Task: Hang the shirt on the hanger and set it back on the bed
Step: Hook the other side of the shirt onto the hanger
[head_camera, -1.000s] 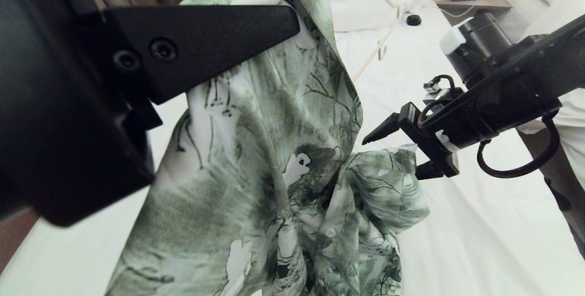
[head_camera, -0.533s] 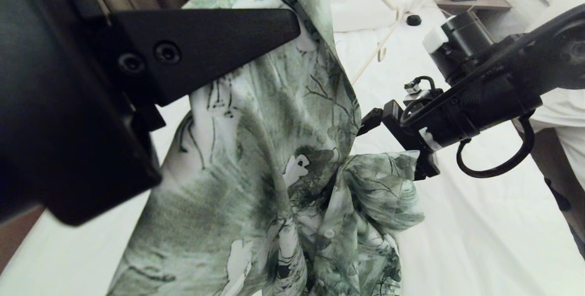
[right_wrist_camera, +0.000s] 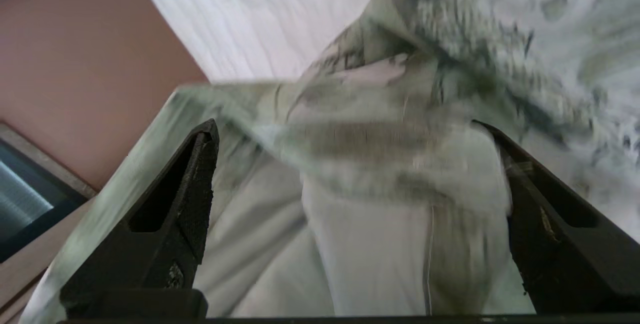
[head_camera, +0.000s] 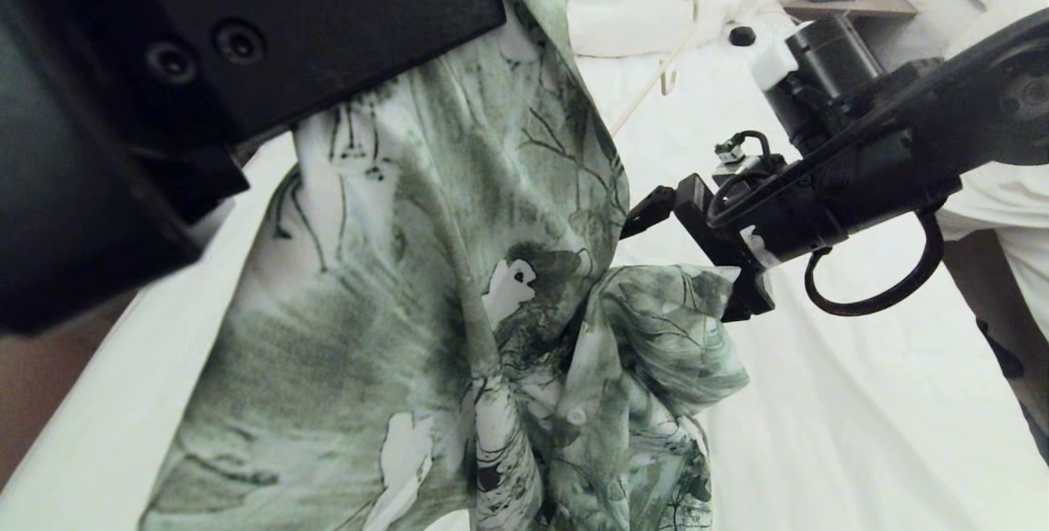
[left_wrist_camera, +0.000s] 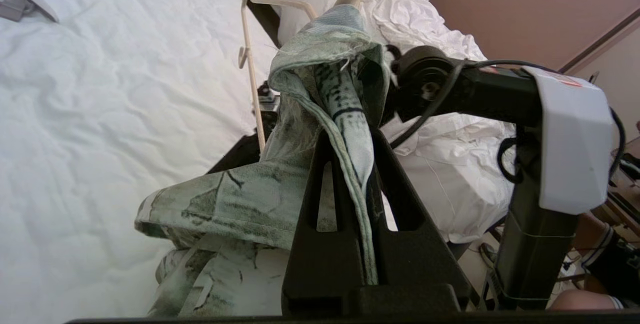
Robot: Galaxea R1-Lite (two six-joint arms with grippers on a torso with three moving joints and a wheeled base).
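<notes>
While left gripper [left_wrist_camera: 350,164] clamps shirt [head_camera: 426,285] aloft, right gripper [right_wrist_camera: 350,214] spread wide, cloth btwn fingers; bed [head_camera: 860,400] below.

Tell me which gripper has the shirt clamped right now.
The left gripper: its fingers are pinched on a fold of the shirt, holding it up. The right gripper is wide open at the bunched fabric, gripping nothing.

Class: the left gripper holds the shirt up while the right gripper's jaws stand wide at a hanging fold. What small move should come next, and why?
Probably ease the right gripper onto the fold and close. The left gripper is shut on the shirt, holding it above the bed, and fabric already lies between the right one's open jaws. A second grip would let the shirt be spread over the hanger.
</notes>
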